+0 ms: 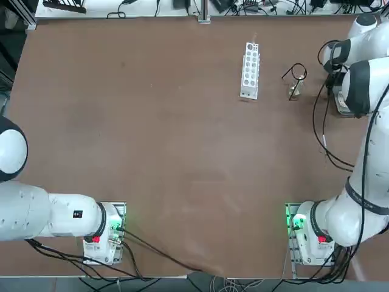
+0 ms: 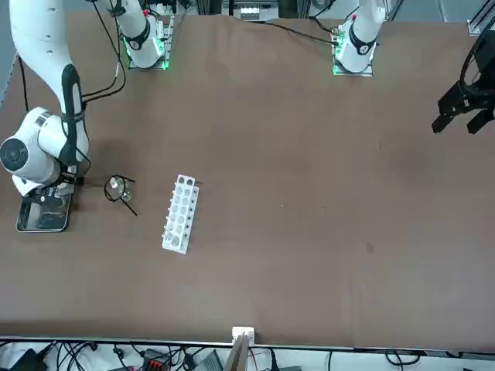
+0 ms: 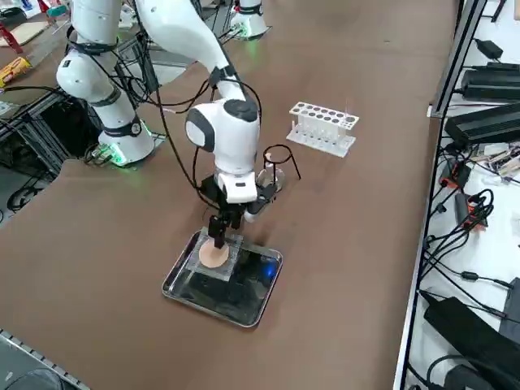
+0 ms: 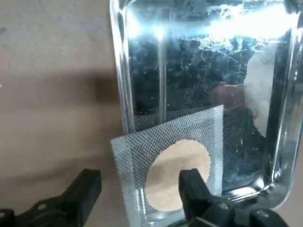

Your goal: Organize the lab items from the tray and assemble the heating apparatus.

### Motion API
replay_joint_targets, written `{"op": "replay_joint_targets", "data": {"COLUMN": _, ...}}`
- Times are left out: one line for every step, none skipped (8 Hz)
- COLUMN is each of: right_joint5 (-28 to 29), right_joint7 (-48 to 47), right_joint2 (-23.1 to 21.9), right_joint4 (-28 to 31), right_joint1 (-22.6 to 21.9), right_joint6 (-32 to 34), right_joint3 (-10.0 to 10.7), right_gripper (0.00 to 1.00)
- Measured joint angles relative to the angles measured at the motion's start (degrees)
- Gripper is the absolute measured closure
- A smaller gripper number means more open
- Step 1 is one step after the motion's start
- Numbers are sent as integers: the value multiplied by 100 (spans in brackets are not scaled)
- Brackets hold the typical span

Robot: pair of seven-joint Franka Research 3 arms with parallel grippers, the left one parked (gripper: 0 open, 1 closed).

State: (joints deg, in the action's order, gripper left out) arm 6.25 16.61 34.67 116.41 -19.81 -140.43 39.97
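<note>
The steel tray point(image 3: 180, 289) lies at the table's right edge, and its rim point(image 4: 119, 71) shows close up in the wrist view. Only the grey mesh point(image 4: 199, 127) with a tan round centre point(image 3: 213, 258) is in it, leaning on the rim at one end. My right gripper point(image 4: 139, 191) hangs low over that end, open. One finger point(image 4: 194, 187) is over the tan centre and the other point(image 4: 85, 189) is outside the rim. The black wire stand point(image 3: 278, 156) is on the table beside the tray, with the clear glass burner point(image 1: 295, 91) under its ring point(image 1: 298, 73).
A long white rack point(image 1: 250, 70) with round holes lies left of the stand, also seen in the front view point(image 2: 180, 212). My right arm's cables hang near the tray. Cables and boxes crowd the shelf past the table's right edge.
</note>
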Motion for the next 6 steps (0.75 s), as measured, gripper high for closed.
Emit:
{"op": "replay_joint_targets", "data": {"right_joint5": 0, "right_joint7": 22, "right_joint2": 3, "right_joint4": 0, "right_joint1": 40, "right_joint6": -40, "right_joint3": -36, "right_gripper": 0}}
{"op": "replay_joint_targets", "data": {"right_joint5": 0, "right_joint7": 26, "right_joint2": 8, "right_joint4": 1, "right_joint1": 40, "right_joint6": -54, "right_joint3": -53, "right_gripper": 0}}
{"op": "replay_joint_targets", "data": {"right_joint5": 0, "right_joint7": 33, "right_joint2": 15, "right_joint4": 2, "right_joint1": 40, "right_joint6": -75, "right_joint3": -66, "right_gripper": 0}}
{"op": "replay_joint_targets", "data": {"right_joint5": 0, "right_joint7": 38, "right_joint2": 33, "right_joint4": 9, "right_joint1": 42, "right_joint6": -110, "right_joint3": -71, "right_gripper": 0}}
{"op": "replay_joint_targets", "data": {"right_joint5": 0, "right_joint7": 39, "right_joint2": 64, "right_joint4": 16, "right_joint1": 50, "right_joint6": -148, "right_joint3": -72, "right_gripper": 0}}
{"op": "replay_joint_targets", "data": {"right_joint5": 0, "right_joint7": 40, "right_joint2": 100, "right_joint4": 17, "right_joint1": 62, "right_joint6": -176, "right_joint3": -73, "right_gripper": 0}}
